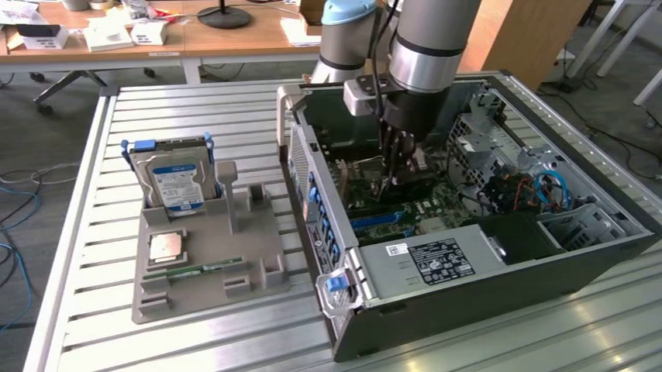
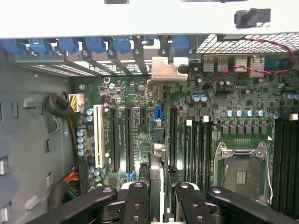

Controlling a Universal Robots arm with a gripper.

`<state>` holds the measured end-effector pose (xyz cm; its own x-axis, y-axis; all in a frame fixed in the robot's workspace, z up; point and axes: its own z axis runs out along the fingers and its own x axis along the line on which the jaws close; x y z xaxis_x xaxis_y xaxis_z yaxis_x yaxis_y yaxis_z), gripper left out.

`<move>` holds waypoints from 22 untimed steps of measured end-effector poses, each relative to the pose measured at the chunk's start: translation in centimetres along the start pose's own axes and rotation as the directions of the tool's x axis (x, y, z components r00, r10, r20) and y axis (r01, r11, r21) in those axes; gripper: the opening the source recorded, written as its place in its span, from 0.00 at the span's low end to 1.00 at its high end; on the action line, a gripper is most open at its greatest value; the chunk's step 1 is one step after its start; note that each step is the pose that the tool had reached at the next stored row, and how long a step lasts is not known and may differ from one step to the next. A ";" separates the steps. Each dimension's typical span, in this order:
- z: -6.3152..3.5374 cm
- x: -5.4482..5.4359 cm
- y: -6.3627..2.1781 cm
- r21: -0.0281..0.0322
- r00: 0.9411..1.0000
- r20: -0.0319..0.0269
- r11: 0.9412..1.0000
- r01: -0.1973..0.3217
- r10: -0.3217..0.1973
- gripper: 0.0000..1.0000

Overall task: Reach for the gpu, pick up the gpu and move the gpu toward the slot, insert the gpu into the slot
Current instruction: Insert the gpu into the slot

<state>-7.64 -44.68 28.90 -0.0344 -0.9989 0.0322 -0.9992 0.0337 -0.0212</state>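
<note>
My gripper [image 2: 161, 201] is shut on the gpu [image 2: 158, 154], a thin dark card seen edge-on between the black fingers [image 2: 138, 203]. Its silver bracket [image 2: 168, 70] points at the case's rear openings. The card hangs over the green motherboard [image 2: 210, 112], in line with the blue slot [image 2: 156, 114]. I cannot tell whether card and slot touch. In the exterior view the gripper [image 1: 398, 172] reaches down into the open computer case [image 1: 579, 256], just above the blue slot [image 1: 377, 219].
A grey holder [image 1: 212, 260] at the exterior view's left carries a hard drive [image 1: 178, 182], a processor chip [image 1: 167, 246] and a memory stick [image 1: 197, 271]. Inside the case are the power supply [image 1: 439, 260], the processor socket [image 2: 240, 172], black connectors and cables [image 2: 58, 108].
</note>
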 end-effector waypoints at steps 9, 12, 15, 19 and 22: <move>0.12 0.3 0.04 -0.001 0.999 0.042 1.000 -0.001 0.001 0.26; 0.28 0.8 0.03 -0.001 0.999 0.044 1.000 -0.002 0.002 0.26; 0.47 1.2 0.02 -0.002 0.998 0.063 1.000 -0.003 0.003 0.26; 0.57 1.2 0.02 -0.003 0.997 0.075 1.000 -0.004 0.004 0.26; 0.56 1.2 0.02 -0.003 0.997 0.075 1.000 -0.003 0.004 0.26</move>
<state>-7.69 -45.93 28.38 -0.0364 -0.9984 -0.0429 -0.9991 0.0373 -0.0186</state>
